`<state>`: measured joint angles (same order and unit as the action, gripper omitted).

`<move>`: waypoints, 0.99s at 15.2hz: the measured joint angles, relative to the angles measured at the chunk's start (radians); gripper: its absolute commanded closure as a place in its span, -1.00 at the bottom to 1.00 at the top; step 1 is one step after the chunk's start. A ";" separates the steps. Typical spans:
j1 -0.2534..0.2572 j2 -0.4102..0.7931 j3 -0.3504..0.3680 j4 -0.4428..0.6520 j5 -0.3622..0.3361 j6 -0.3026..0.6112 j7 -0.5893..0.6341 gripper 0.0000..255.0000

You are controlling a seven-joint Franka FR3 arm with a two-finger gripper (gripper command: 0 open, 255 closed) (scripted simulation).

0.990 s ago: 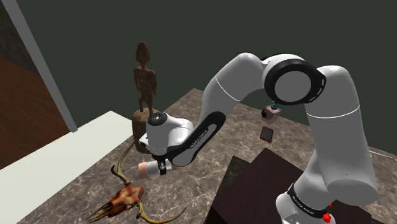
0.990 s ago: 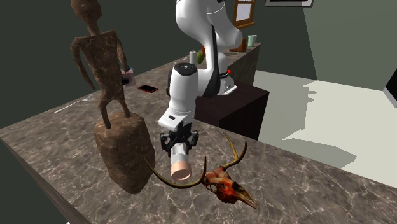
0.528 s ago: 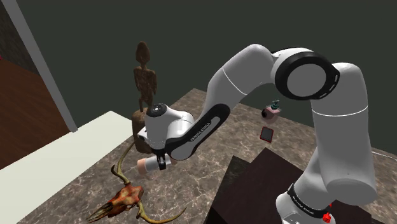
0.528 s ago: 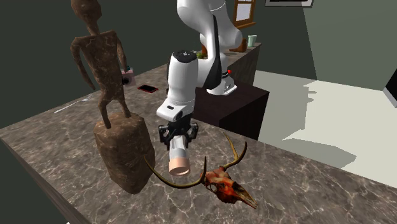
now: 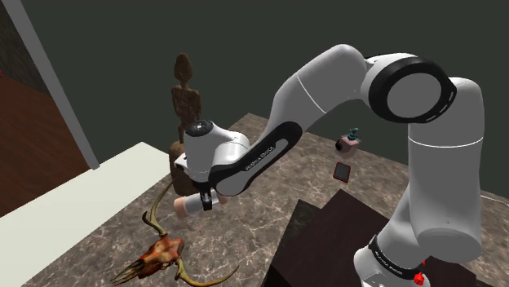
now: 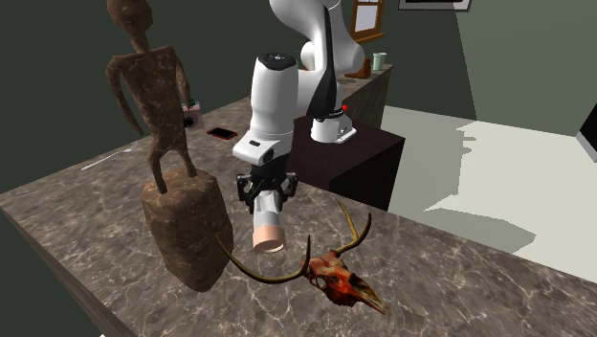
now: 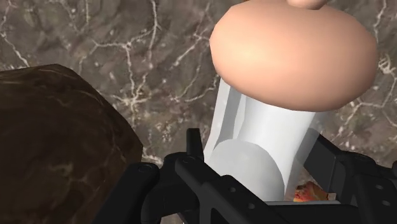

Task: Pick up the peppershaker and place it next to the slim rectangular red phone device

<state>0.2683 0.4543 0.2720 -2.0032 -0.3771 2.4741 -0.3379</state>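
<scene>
The pepper shaker [image 5: 187, 205] [image 6: 269, 228] [image 7: 280, 89] has a white body and a peach-coloured rounded end. My gripper [image 5: 204, 200] [image 6: 267, 198] [image 7: 270, 191] is shut on its white body and holds it in the air above the marble counter [image 5: 269, 204], peach end pointing sideways. It hangs between the wooden statue's base [image 6: 187, 230] [image 7: 57, 146] and the antlered skull [image 6: 340, 278]. The slim red phone [image 5: 342, 171] [image 6: 223, 133] lies flat on the counter far from the gripper, near the stand.
A tall brown wooden figure [image 5: 186, 102] [image 6: 153, 96] stands close beside the gripper. The reddish skull [image 5: 161, 251] with long antlers lies near the counter's edge. A small pink object [image 5: 350, 143] sits beyond the phone. A dark box, the stand [image 5: 343, 245], is at the shoulder view's lower right.
The arm has lifted the shaker higher off the counter and swung it slightly toward the statue. The grip on it has stayed the same.
</scene>
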 measured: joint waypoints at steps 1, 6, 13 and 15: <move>-0.003 -0.012 0.004 -0.001 0.007 -0.010 -0.005 1.00; -0.015 -0.060 0.021 0.001 0.036 -0.057 -0.029 1.00; -0.076 -0.182 0.030 -0.114 0.086 -0.049 -0.107 1.00; -0.105 -0.236 0.026 -0.194 0.103 -0.015 -0.141 1.00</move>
<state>0.1637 0.2185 0.2983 -2.1976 -0.2744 2.4594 -0.4792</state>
